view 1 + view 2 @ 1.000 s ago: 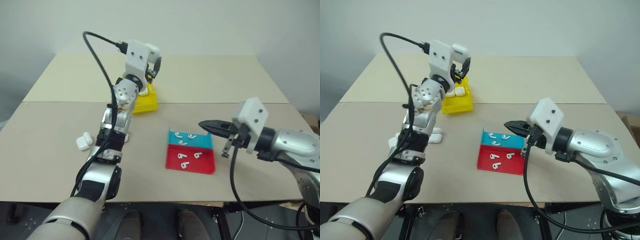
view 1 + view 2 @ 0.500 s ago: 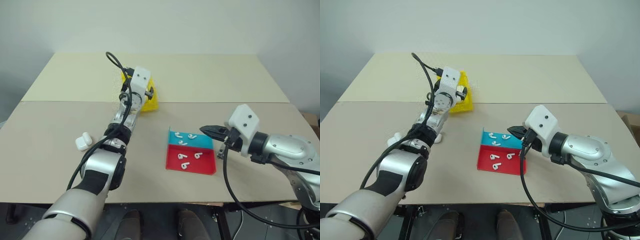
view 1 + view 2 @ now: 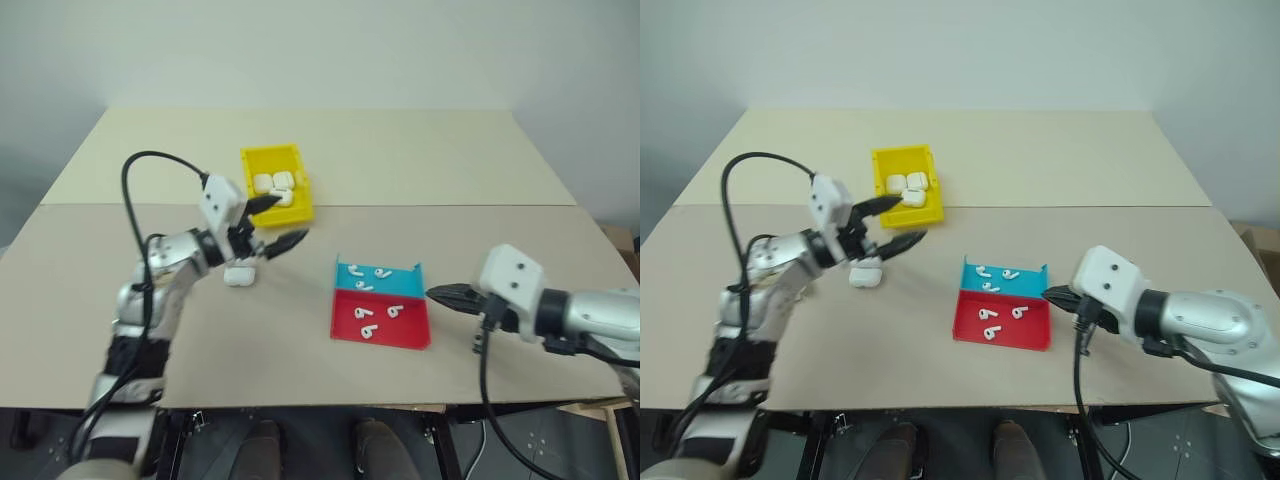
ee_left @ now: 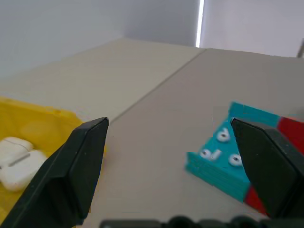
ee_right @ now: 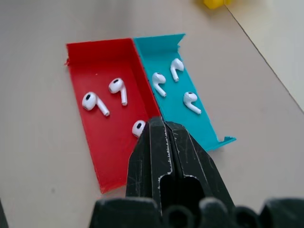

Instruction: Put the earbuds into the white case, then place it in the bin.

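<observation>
Your left gripper [image 3: 268, 222] hangs wide open and empty, left of centre, just above the white case [image 3: 238, 277] on the table. Your right gripper [image 3: 446, 294] is closed beside the tray [image 3: 378, 322] of earbuds [image 5: 118, 88]. Descend squarely onto that case; the bin [image 3: 256, 157], upper centre, already holds three.

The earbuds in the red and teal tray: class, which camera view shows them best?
The right wrist view: it looks down on the earbuds, each shape clear. Both eye views show them as small white specks; the left wrist view catches just the teal end.

Cases [image 3: 273, 184] in bin [image 3: 256, 159]
</observation>
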### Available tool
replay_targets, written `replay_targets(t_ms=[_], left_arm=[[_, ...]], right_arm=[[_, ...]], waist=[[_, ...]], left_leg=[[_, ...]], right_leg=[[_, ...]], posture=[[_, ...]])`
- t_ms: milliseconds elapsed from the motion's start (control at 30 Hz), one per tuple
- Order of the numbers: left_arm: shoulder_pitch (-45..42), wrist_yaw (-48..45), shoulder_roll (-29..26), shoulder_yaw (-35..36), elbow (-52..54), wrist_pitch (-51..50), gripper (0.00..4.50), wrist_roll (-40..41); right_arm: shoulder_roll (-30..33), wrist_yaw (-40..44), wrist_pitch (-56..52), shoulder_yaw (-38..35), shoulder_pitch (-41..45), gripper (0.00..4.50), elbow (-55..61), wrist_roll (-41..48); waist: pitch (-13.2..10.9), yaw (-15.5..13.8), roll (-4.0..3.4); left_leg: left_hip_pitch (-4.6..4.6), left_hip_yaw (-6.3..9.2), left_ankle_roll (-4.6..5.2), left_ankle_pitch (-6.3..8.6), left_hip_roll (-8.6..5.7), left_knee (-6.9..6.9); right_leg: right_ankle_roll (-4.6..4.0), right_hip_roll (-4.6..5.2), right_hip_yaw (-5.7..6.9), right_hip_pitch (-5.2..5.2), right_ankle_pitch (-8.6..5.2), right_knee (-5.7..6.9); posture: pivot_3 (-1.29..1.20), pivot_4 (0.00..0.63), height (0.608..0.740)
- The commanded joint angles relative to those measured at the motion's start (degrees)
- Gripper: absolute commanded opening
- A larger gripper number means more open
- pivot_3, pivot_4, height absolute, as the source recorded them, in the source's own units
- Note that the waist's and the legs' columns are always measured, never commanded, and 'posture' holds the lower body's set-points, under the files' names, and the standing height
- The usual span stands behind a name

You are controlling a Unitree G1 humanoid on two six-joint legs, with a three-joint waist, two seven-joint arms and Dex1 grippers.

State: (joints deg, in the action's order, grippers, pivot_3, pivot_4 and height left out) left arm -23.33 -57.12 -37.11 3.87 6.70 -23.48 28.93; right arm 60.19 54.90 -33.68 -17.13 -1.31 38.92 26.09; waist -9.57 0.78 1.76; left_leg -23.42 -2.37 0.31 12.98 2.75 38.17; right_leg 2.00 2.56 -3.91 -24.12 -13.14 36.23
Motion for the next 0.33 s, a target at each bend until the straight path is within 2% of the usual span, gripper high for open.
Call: replay_targets(t_ms=[33,167,333], left_arm=[[5.17,-8.34,-8.35,5.27,5.21,0.29,4.47,2.68],[10.86,-14.48,-15.46,7.99,5.82,4.14,4.47,1.55],[13.32,-14.04,-17.97,9.91,8.93,2.84,4.47,2.13]], right_arm=[[1.69,9.78,8.26,-9.54,-4.46,0.00,-1.18,0.08],[1.25,15.59,14.09,-15.34,-8.21,0.00,-3.17,-0.07],[0.25,17.00,16.80,-16.99,-10.09,0.00,-5.24,-0.29]], waist=[[0.00,-0.06,0.00],[0.01,-0.30,0.00],[0.00,-0.19,0.00]], left_leg=[[0.07,-0.02,0.00,0.00,0.00,0.00],[0.23,-0.09,-0.01,-0.01,0.06,0.05],[0.22,-0.19,-0.01,-0.01,0.10,0.06]], right_leg=[[0.10,0.00,0.00,0.04,-0.08,0.01],[0.20,0.00,0.00,0.14,-0.24,0.02],[0.20,-0.01,-0.04,0.08,-0.22,0.08]], posture=[[0.00,0.150,0.740],[0.00,0.150,0.740],[0.00,0.150,0.740]])
